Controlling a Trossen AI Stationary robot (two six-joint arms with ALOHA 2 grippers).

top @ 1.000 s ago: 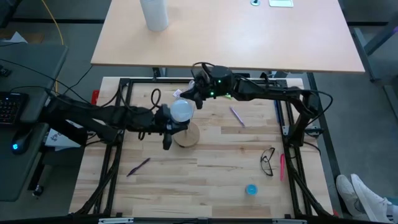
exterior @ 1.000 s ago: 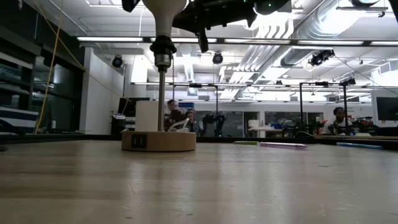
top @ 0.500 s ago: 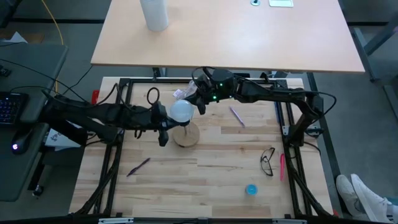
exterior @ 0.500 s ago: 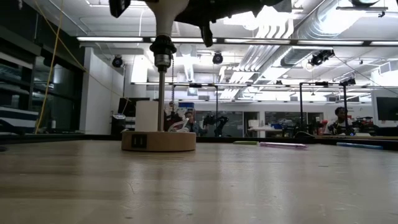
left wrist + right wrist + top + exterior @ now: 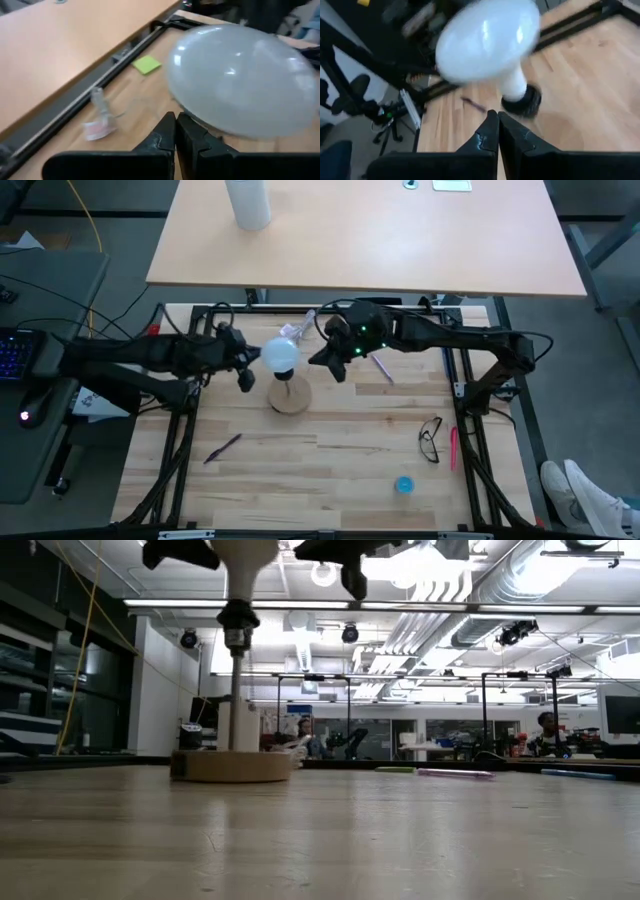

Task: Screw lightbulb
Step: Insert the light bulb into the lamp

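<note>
Lightbulb seated in socket on wooden base near bench's far edge; left gripper and right gripper flank it, fingers closed, empty.

Bright, even overhead light; ceiling glare at table level; motion-blurred wrist views.

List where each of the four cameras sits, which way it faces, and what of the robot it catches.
High: overhead, straight down; both arms flank the bulb, left pincer, right pincer.
Low: table height, level across; the stand and bulb, arms at top edge.
Left wrist: past its shut fingers at the bulb.
Right wrist: past its shut fingers at bulb and socket.
All four share the bulb.
</note>
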